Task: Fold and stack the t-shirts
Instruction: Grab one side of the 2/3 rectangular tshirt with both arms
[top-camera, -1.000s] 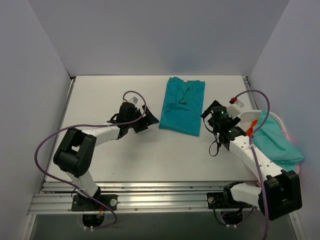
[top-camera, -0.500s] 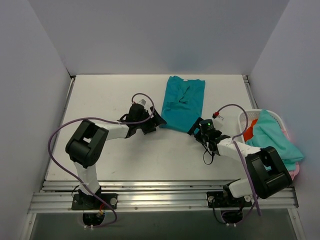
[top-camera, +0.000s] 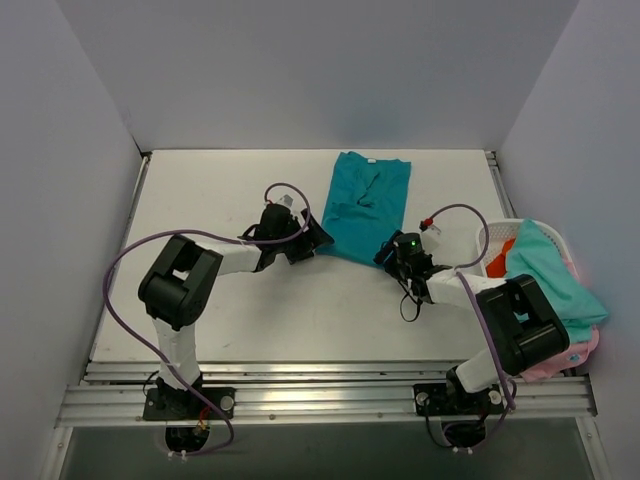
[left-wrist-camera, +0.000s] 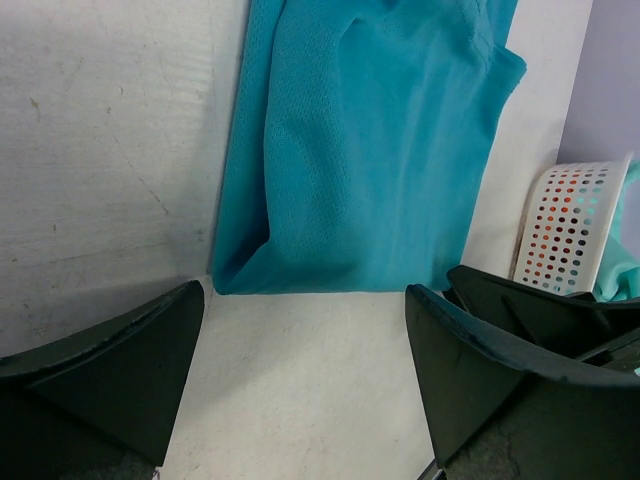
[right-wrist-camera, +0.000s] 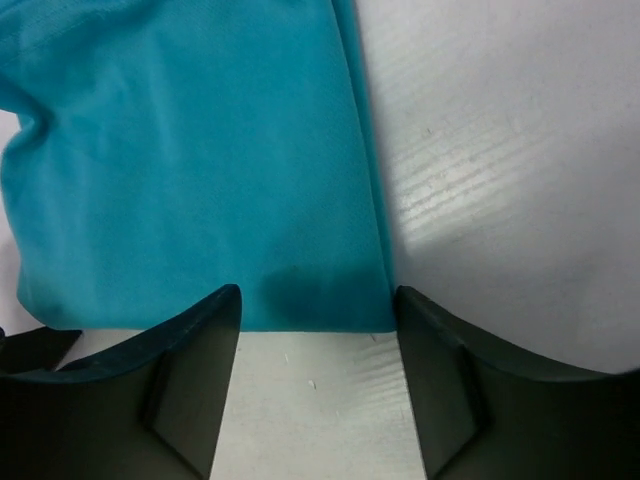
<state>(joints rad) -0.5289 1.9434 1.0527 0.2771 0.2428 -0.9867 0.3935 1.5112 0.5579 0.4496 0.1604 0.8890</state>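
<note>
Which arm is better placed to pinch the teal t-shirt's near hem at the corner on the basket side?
Right: the right pincer, open, straddles that corner of the teal t-shirt; the left pincer sits at the opposite corner.

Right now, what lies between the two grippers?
The near hem of the teal shirt, from left gripper to right gripper; the top view shows it.

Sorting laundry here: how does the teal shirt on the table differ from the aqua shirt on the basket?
The teal shirt lies flat on the table, folded to a long strip; the aqua shirt hangs crumpled over the basket. The teal shirt is deeper in colour, the aqua shirt paler. Both are plain cloth.
</note>
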